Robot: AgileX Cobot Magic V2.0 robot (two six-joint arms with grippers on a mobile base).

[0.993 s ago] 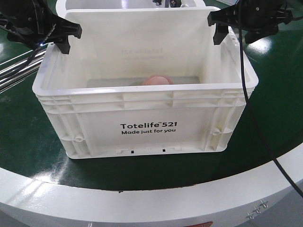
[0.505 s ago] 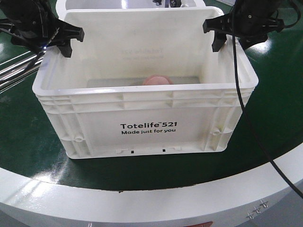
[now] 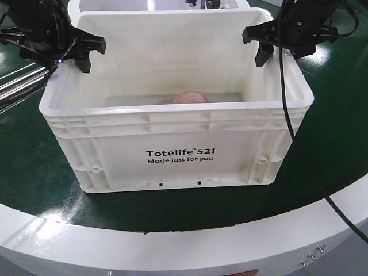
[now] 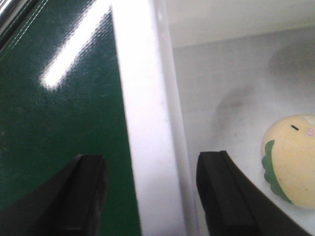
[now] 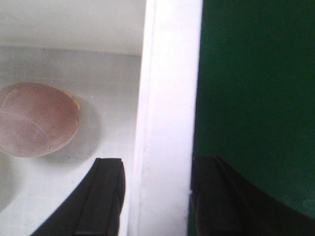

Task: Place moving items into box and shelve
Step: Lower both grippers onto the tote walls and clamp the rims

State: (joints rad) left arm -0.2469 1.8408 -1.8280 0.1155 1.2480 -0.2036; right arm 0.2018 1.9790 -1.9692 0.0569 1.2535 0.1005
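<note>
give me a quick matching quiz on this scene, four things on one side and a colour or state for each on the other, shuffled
Things:
1. bun in the left wrist view
2. bun in the right wrist view
3. left gripper
4. crate

Colour or state:
a. pinkish
b. white with black print
c. open, one finger on either side of a crate wall
d. pale yellow with a green edge

Pairs: 1-d, 2-a, 3-c, 4-b

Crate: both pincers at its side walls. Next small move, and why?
Probably close both on the walls: the left pincer and right pincer stand open, each straddling a side wall of the crate; cream bun and pink bun lie inside.
</note>
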